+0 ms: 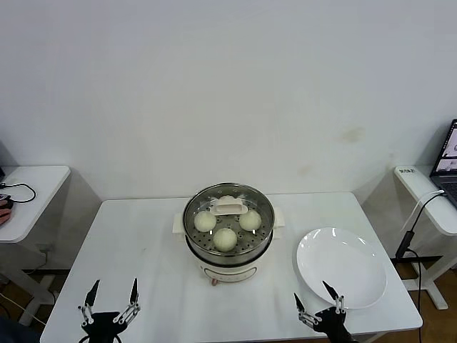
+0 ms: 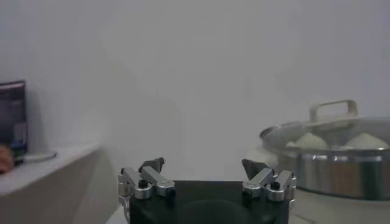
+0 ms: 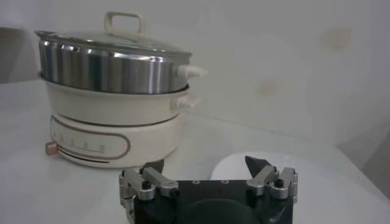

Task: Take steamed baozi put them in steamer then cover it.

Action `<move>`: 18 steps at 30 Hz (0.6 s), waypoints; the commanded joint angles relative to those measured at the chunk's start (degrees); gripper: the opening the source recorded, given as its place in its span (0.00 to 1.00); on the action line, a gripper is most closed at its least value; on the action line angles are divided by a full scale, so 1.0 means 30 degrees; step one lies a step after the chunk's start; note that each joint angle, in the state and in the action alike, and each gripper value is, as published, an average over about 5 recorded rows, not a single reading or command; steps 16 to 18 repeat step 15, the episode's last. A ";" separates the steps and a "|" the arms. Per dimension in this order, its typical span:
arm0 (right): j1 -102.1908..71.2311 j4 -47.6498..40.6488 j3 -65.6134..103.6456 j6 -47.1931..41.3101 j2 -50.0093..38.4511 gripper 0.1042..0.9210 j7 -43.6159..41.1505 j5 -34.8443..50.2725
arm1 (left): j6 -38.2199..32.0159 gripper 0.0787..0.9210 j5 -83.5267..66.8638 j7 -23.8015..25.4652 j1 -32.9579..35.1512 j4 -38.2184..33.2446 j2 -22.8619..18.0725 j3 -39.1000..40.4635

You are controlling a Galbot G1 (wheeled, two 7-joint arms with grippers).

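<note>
No writing is readable on the steamer (image 1: 228,246); its cover (image 1: 228,214) is on, and both the left gripper (image 1: 113,294) and the right gripper (image 1: 317,299) are wide open and empty.

Head camera looks down on the steamer (image 1: 228,227) from above; both wrist cameras view it low, sideways.

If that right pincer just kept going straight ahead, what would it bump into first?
Probably the white plate, which lies just ahead of the open right pincer. If it passes above the plate, the way to the wall looks free.
</note>
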 commanded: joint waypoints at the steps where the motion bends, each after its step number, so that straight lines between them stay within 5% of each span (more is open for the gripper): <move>1: -0.0074 -0.0110 -0.0389 0.0115 -0.0152 0.88 0.0142 0.0222 | -0.1274 0.88 -0.1132 -0.0082 0.0798 0.1093 -0.0354 -0.0202; 18: 0.0003 -0.0301 -0.0687 -0.0111 0.0208 0.88 0.0294 0.0114 | -0.0966 0.88 -0.0630 -0.0041 0.0539 0.1299 -0.0713 -0.0101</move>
